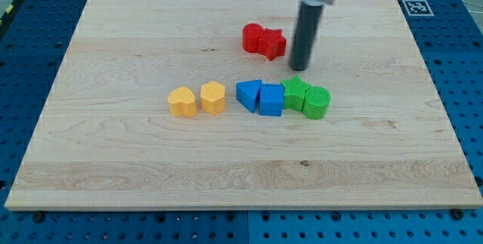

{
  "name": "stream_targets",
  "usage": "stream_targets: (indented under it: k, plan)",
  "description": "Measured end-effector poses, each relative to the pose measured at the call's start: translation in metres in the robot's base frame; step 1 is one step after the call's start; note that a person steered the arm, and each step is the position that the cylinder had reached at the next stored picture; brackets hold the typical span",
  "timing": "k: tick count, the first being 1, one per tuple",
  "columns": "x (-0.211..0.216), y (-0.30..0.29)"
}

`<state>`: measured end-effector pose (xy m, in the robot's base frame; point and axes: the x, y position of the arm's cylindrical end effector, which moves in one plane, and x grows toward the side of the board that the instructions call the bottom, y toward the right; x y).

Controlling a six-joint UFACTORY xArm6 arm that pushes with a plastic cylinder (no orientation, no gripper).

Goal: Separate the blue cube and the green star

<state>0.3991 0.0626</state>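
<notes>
Below my tip (299,68) and toward the view's left, the blue cube (271,100) touches the green star (295,91), which sits just under my tip. I carry no claw, only a bare rod, grasping nothing.

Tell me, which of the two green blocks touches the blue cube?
The green star. It sits against the blue cube, while the green cylinder lies beyond it, toward the view's right.
</notes>
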Motion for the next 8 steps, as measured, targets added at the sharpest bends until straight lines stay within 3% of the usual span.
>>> stream_targets:
  k: [1, 2, 3, 8]
  plan:
    - [0.009, -0.055]
    - [0.038, -0.063]
    - [0.062, -0.047]
    - [0.062, 0.009]
